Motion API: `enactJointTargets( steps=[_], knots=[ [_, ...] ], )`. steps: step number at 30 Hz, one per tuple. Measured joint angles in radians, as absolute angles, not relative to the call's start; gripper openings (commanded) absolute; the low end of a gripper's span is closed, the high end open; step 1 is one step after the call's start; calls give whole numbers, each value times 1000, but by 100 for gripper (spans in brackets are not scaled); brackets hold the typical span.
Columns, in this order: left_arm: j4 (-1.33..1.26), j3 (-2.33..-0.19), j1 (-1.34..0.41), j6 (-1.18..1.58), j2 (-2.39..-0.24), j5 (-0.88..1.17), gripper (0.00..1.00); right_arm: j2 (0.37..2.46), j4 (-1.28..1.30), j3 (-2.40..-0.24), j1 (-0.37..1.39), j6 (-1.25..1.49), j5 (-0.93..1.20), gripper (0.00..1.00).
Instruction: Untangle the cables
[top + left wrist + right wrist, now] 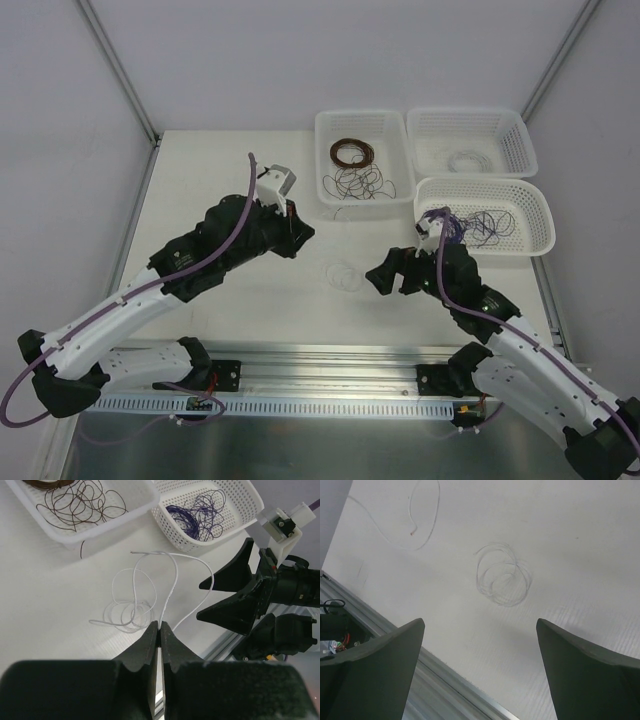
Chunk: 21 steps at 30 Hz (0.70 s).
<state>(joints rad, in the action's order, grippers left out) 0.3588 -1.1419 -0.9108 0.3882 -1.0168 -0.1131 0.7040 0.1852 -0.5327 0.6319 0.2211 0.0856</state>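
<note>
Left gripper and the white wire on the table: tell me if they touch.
Touching. Left wrist view shows the white wire entering the shut left gripper.

White arms (120, 305) — black grippers (159, 628) (purple wiring (236, 222)).

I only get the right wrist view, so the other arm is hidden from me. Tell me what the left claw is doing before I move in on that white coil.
Observer: The left claw is shut, and a strand of the white wire runs into the seam between its fingers.
Operator: Now tell me where the baskets are.
Observer: A perforated basket holding purple wires sits beyond your right claw, off to its right.
Operator: Give me the next one.
Observer: To that basket's left and farther back, a solid tray holds a brown coil and loose dark loops.
</note>
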Motion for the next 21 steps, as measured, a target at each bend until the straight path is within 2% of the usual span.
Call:
enactJointTargets(
  steps=[13, 21],
  knots=[
    [402, -1176, -911, 317, -1047, -101, 2, 669, 157, -737, 655, 185, 202, 99],
    [403, -1175, -911, 313, -1061, -71, 2, 796, 98, -859, 670, 234, 218, 95]
  ],
)
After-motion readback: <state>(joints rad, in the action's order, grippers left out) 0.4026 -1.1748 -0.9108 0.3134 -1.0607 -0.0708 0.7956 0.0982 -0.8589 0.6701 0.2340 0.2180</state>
